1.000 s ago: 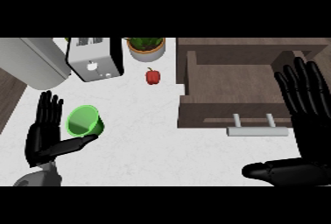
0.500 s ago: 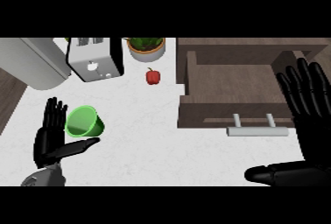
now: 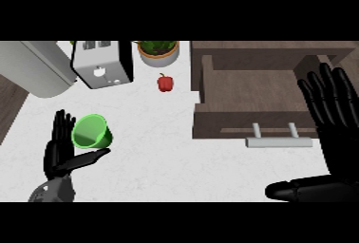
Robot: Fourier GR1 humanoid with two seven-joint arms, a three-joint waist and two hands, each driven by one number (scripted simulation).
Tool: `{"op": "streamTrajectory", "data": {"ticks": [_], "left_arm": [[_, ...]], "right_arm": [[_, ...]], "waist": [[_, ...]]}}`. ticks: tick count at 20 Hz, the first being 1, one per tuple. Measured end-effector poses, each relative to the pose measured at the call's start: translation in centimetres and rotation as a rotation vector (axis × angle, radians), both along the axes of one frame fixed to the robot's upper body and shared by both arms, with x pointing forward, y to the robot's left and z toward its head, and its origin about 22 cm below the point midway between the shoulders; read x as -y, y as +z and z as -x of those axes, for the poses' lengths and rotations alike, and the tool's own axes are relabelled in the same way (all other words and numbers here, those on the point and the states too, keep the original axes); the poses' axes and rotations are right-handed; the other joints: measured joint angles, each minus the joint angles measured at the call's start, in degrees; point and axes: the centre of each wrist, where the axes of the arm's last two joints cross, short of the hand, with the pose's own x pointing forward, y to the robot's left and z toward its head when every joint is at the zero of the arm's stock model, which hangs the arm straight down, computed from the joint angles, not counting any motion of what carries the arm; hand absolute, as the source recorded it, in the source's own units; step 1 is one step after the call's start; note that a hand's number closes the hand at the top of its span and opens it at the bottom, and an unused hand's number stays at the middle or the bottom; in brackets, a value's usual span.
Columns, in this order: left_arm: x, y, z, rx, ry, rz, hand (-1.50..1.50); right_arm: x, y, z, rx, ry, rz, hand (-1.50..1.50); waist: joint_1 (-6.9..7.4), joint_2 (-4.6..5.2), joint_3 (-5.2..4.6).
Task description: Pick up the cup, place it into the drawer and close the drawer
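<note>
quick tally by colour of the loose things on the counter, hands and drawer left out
green: 2, the cup and the plant in its pale pot
red: 1, the pepper
silver or grey: 2, the toaster and the rounded appliance at the left
total: 5

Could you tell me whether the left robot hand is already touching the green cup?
Cannot tell. In the head view the left robot hand stands open right beside the green cup, its fingers overlapping the cup's left edge, with no plain gap or contact.
</note>
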Motion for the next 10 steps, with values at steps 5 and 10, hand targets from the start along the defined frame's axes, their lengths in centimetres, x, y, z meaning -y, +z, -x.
{"op": "streamTrajectory", "data": {"ticks": [5, 10], "left_arm": [[-0.6, -1.2, 0.1, -0.013, -0.004, 0.007, -1.5], [-0.9, -2.1, 0.0, -0.005, -0.019, 0.007, -1.5]], "right_arm": [[0.4, 0.0, -0.2, 0.002, -0.001, -0.001, -1.5], [0.8, 0.2, 0.6, 0.002, -0.001, -0.003, -1.5]], "waist": [[-0.01, 0.01, -0.01], [-0.1, 0.03, -0.03]]}}
